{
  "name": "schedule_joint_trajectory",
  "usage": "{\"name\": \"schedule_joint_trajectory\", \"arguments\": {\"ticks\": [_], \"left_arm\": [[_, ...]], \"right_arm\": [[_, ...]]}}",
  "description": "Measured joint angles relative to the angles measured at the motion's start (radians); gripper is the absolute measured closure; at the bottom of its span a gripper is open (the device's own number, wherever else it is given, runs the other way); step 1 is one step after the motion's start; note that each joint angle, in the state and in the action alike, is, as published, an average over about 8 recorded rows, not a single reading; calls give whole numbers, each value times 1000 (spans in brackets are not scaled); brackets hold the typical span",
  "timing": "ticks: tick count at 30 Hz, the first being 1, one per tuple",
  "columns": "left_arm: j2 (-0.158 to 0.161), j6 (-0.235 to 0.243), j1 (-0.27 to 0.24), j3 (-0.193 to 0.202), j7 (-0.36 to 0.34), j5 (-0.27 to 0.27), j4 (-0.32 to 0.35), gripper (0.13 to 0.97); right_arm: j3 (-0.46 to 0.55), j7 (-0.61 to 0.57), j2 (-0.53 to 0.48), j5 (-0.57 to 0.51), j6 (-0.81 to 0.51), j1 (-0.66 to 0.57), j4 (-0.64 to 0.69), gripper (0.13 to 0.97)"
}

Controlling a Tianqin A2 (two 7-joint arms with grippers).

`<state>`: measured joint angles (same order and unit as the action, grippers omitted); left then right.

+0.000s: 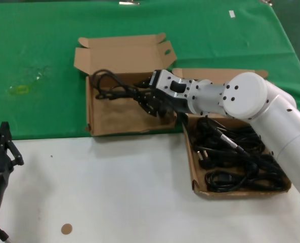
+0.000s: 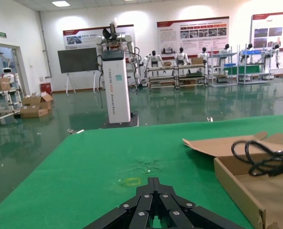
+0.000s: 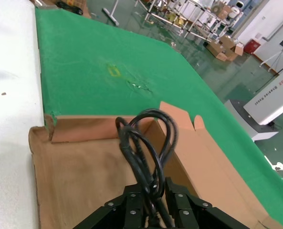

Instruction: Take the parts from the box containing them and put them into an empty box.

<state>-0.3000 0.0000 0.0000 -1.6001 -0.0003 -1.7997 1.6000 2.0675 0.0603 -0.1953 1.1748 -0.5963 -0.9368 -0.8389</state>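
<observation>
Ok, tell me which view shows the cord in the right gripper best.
The head view: the right gripper holds the power cord over the empty box, whole bundle visible. The right wrist view shows its loops close up; the left wrist view catches only loops.

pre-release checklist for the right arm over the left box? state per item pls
1. Right gripper shut on a power cord: ok.
2. Gripper is over the left box, inside its walls: ok.
3. Box floor under the cord bare: ok, brown cardboard shows in the right wrist view.
4. Cord loops all inside the rim: cannot tell; some reach toward the back wall.
5. Left gripper clear of the drop, parked near the table's front left edge: ok.
6. Right box holds more cords: ok.
</observation>
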Motion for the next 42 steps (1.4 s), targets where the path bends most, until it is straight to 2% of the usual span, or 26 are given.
{"name": "schedule_joint_trajectory", "arguments": {"ticks": [8, 11, 20, 28, 29, 35, 37, 42], "left_arm": [[0, 0, 0, 0, 0, 0, 0, 953], [0, 0, 0, 0, 0, 0, 0, 953], [0, 0, 0, 0, 0, 0, 0, 953], [0, 0, 0, 0, 0, 0, 0, 936], [0, 0, 0, 0, 0, 0, 0, 933], [0, 0, 0, 0, 0, 0, 0, 926], [0, 0, 0, 0, 0, 0, 0, 902], [0, 0, 0, 0, 0, 0, 0, 840]], "right_arm": [[3, -19, 1, 8, 12, -13, 35, 809], [2, -23, 1, 12, 16, -17, 40, 809], [-5, -10, -4, 19, 24, -19, 25, 668], [-12, -7, -7, 28, 32, -5, 10, 459], [-15, -8, -7, 32, 36, 1, 6, 459], [-42, -11, -13, 67, 69, 56, -40, 323], [-53, -12, -16, 82, 83, 80, -59, 277], [-83, -16, -22, 121, 120, 142, -110, 263]]}}
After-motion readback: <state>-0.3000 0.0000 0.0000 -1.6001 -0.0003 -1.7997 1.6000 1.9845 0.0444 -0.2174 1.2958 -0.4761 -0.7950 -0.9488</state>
